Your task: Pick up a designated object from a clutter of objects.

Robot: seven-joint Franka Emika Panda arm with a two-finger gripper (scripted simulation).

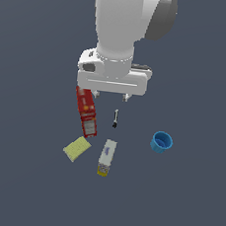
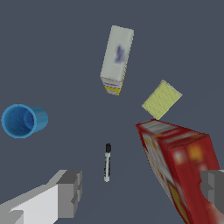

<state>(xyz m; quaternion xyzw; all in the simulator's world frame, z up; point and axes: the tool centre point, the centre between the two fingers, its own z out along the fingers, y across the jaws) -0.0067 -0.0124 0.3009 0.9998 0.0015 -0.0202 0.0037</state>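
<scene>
The blue cup (image 1: pixel 161 142) stands upright on the dark floor at the exterior view's right, open mouth showing; it also shows in the wrist view (image 2: pixel 23 120). My gripper (image 1: pixel 110 95) hangs open and empty above the clutter, to the exterior view's left of the cup and well apart from it. In the wrist view its two fingers (image 2: pixel 70 192) stand wide apart with the small black-and-white tool (image 2: pixel 107 162) between them. The long red box (image 1: pixel 86 111) lies just below the gripper's side and shows beside the other finger (image 2: pixel 179 168).
A flat yellow block (image 1: pixel 77 148) and a white-and-yellow carton (image 1: pixel 107 157) lie nearer the exterior view's bottom; they also show in the wrist view, the block (image 2: pixel 162 99) and the carton (image 2: pixel 117 59). The tiny tool (image 1: pixel 115 119) lies in the middle.
</scene>
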